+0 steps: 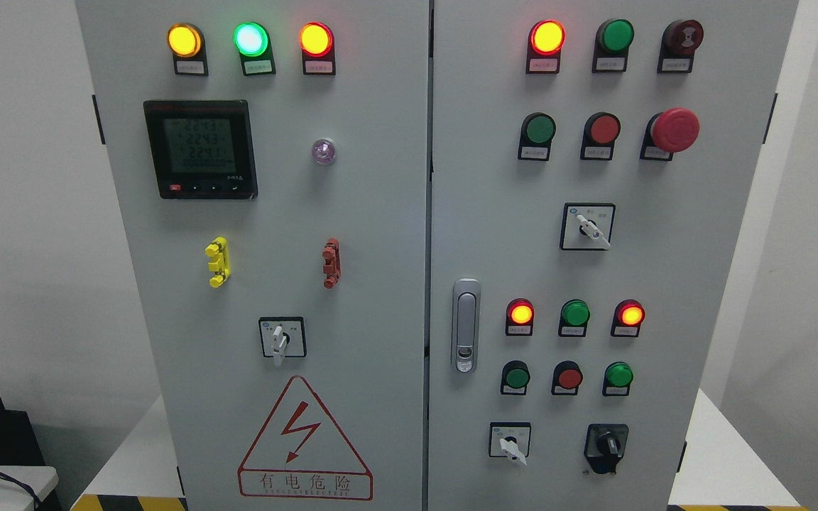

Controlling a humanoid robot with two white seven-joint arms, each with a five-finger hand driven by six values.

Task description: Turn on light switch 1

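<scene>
A grey electrical cabinet [380, 213] with two doors fills the head view. Its left door carries a white rotary selector switch [280, 339] with its lever pointing down. The right door has a white selector [589, 227] at mid height, another white one [510, 443] low down and a black one [606, 447] beside it. Rows of round buttons and lamps sit on both doors; I cannot tell which control is light switch 1. Neither of my hands shows in the picture.
A digital meter [200, 149] glows on the left door above yellow [217, 261] and red [331, 262] clips. A red emergency stop [674, 130] juts out at upper right. A door handle [465, 325] sits by the seam. The cabinet stands on a white table [725, 461].
</scene>
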